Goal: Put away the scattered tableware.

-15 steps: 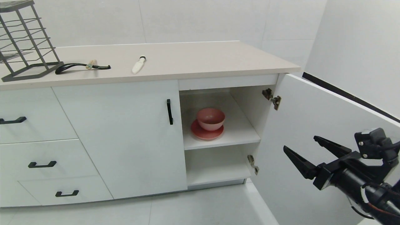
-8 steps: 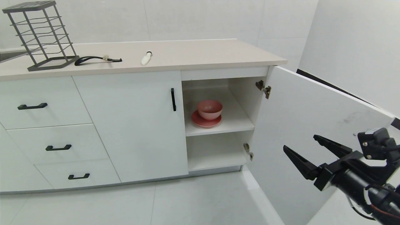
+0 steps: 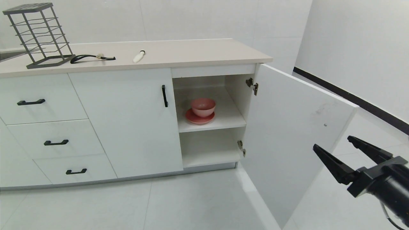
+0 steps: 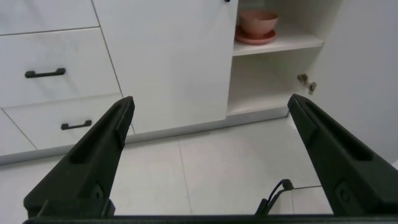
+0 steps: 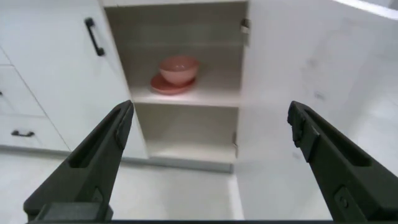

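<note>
Nearest is the right end effector (image 3: 331, 142), held low and out past the free edge of the open cabinet door (image 3: 297, 127), its two black fingers spread wide with nothing between them. The left end effector (image 4: 210, 102) is likewise spread and empty, hanging above the pale floor (image 4: 205, 168) and facing the drawers (image 4: 50, 74) and the cupboard. Beyond the door, on the upper shelf (image 3: 225, 119) of the open compartment, a pink bowl (image 3: 203, 106) sits inside a pink plate (image 3: 198, 119); that pair looks put away. Farther back, two pieces lie loose on the worktop (image 3: 198, 52): a white-handled utensil (image 3: 138, 57) and, to its left, a black long-handled utensil (image 3: 91, 57) with something pale across it (too small to identify). That one reaches up to the foot of a dark wire rack (image 3: 38, 35) at the far left. I judge the task to be between items, with crockery stowed and cutlery waiting, and both arms well apart from everything they might handle. The next move probably calls for bringing the robot close to the left part of the worktop and lowering an open end effector over one slim handle. The pinch must be shallow and flat, since these pieces lie low on a hard surface and could skid away. Where they belong is unclear; a drawer would have to be opened first.
</note>
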Controlling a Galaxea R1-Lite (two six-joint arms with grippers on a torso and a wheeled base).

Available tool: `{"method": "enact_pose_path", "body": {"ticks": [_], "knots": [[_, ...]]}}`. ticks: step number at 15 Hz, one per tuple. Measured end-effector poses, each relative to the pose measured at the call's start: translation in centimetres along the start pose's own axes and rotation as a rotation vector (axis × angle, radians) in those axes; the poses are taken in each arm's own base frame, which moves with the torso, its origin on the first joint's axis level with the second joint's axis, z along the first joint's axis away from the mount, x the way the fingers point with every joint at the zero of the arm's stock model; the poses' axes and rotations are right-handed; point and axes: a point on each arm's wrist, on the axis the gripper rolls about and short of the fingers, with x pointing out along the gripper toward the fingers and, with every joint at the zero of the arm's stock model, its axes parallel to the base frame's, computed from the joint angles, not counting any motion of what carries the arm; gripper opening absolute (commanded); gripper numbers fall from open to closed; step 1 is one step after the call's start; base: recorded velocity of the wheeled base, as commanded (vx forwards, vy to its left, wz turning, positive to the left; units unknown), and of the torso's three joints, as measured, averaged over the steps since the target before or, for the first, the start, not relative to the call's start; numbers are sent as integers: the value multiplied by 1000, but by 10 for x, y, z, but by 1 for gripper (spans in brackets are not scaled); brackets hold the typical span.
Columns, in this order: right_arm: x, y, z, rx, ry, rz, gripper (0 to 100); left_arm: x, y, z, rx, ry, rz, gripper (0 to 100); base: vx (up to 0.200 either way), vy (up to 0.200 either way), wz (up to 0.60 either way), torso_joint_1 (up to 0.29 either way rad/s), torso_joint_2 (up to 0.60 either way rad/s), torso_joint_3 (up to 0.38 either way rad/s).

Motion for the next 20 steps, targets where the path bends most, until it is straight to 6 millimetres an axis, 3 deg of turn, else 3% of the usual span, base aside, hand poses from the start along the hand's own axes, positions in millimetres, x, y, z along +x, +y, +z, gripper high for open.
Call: {"method": "enact_pose_path", "body": {"ticks": [5, 9, 14, 16, 18, 20], "knots": [[-76, -20, 6, -40, 4, -94, 100, 0, 0, 0, -1, 1, 0, 100, 0, -200, 0, 1, 1, 0], [-128, -31, -6, -66, -48, -357, 100, 0, 0, 0, 0, -1, 0, 100, 0, -50, 0, 1, -1, -1], [-160, -24, -14, -77, -104, -551, 100, 0, 0, 0, 0, -1, 0, 100, 0, 0, 0, 0, 0, 0], [-163, -24, -30, -78, -87, -571, 100, 0, 0, 0, 0, -1, 0, 100, 0, 0, 0, 0, 0, 0], [-163, -24, -53, -53, 58, -576, 100, 0, 0, 0, 0, -1, 1, 100, 0, 0, 0, 0, 0, 0], [-164, -23, -54, -28, 50, -531, 100, 0, 0, 0, -1, -1, 0, 100, 0, 0, 0, 0, 0, 0]]}}
